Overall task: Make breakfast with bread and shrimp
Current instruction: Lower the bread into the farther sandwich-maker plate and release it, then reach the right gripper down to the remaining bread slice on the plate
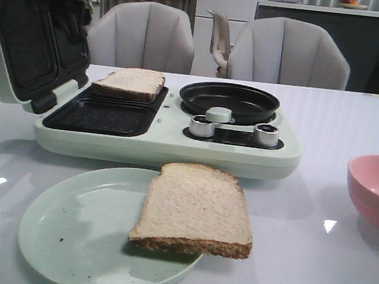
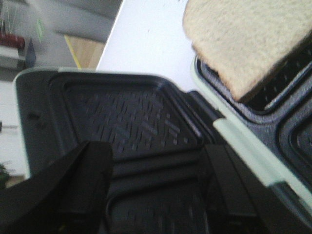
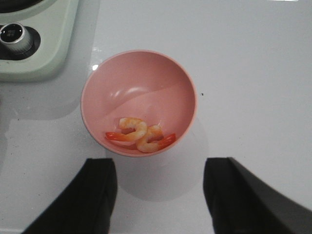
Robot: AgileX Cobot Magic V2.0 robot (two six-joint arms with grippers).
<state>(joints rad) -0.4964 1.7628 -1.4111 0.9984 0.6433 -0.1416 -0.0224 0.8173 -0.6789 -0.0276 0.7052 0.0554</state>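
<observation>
One bread slice (image 1: 129,83) lies tilted on the far plate of the open sandwich maker (image 1: 176,144); it also shows in the left wrist view (image 2: 243,44). A second bread slice (image 1: 194,210) lies on the pale green plate (image 1: 65,231), overhanging its right rim. Two curled orange shrimp (image 3: 139,135) lie in the pink bowl (image 3: 139,97), which stands at the right in the front view (image 1: 377,192). My left gripper (image 2: 157,161) is open and empty in front of the raised lid (image 2: 122,117). My right gripper (image 3: 158,168) is open and empty, above the table beside the bowl.
The sandwich maker has a round black pan (image 1: 229,100) and two metal knobs (image 1: 235,130) on its right half. Its lid (image 1: 30,44) stands open at the left. Two grey chairs (image 1: 220,43) stand behind the white table (image 1: 299,262).
</observation>
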